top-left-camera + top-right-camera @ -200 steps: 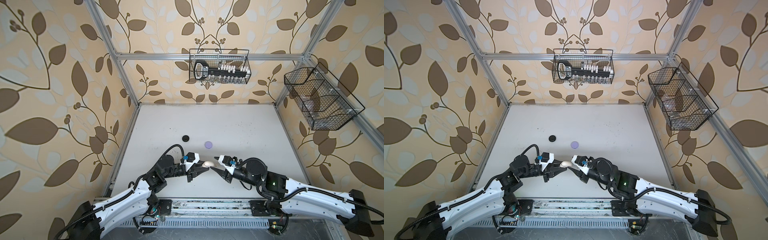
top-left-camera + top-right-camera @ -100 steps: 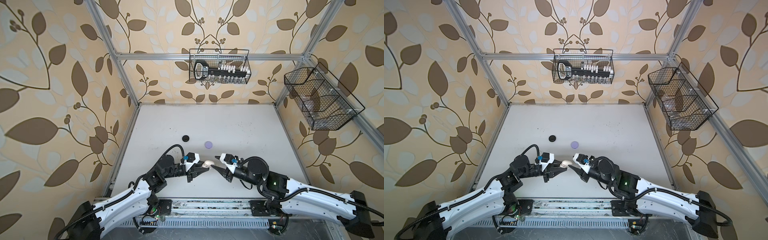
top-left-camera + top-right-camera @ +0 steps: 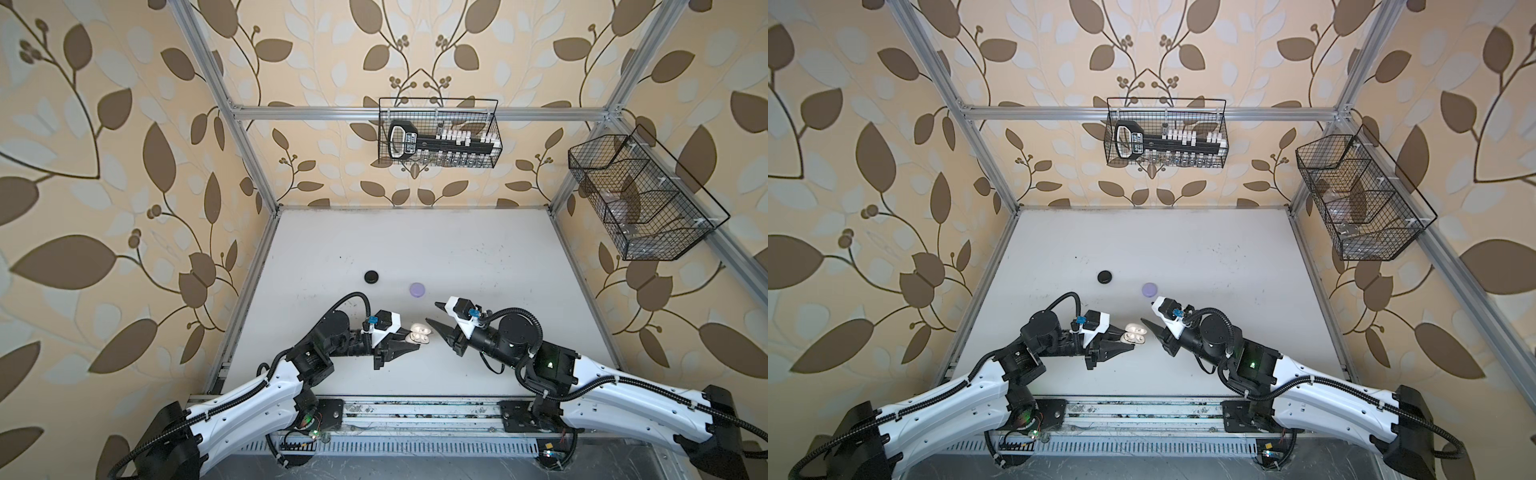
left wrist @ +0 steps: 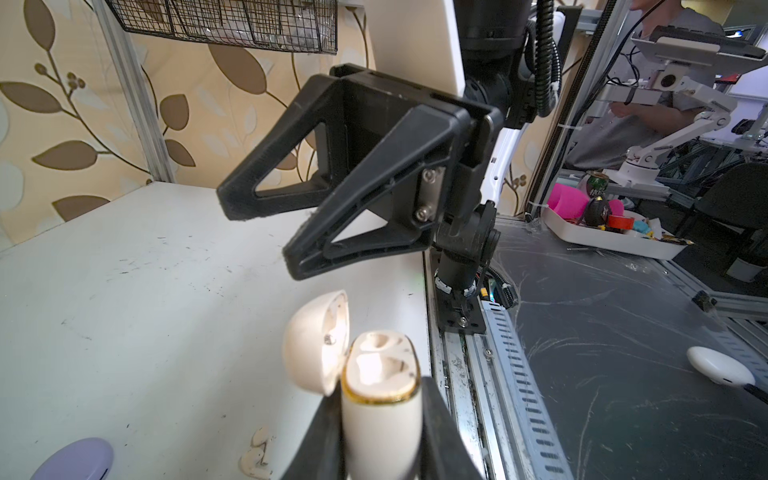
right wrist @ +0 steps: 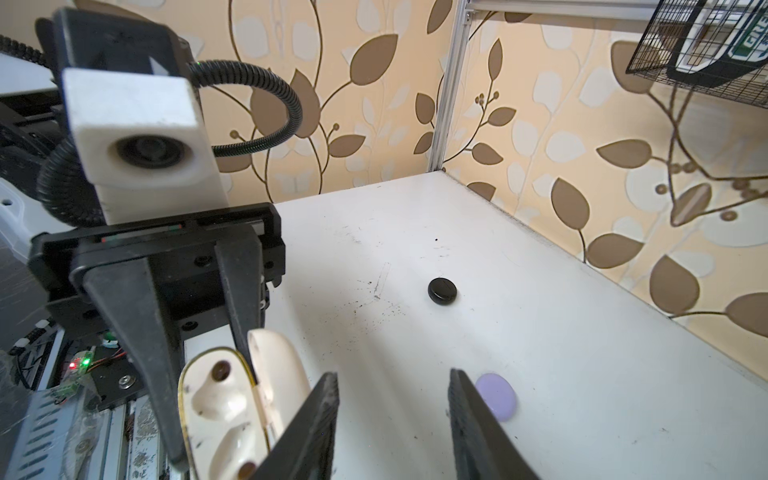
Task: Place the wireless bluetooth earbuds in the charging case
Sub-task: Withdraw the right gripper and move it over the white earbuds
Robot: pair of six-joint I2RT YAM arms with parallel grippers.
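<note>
We count 3 glossy rounded cases: black case [image 3: 372, 276], lavender case [image 3: 417, 289], cream case [image 3: 419, 333] clamped by left gripper [image 4: 380, 399]. Right gripper's [image 5: 390, 376] fingers stand apart.

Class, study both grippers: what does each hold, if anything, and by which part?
The left gripper clamps the open cream charging case by the sides of its lower body, lid free. The right gripper is open, holding nothing.

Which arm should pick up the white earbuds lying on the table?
Probably right: the right claw is open and empty, while the left claw holds the open cream case near the earbuds.
</note>
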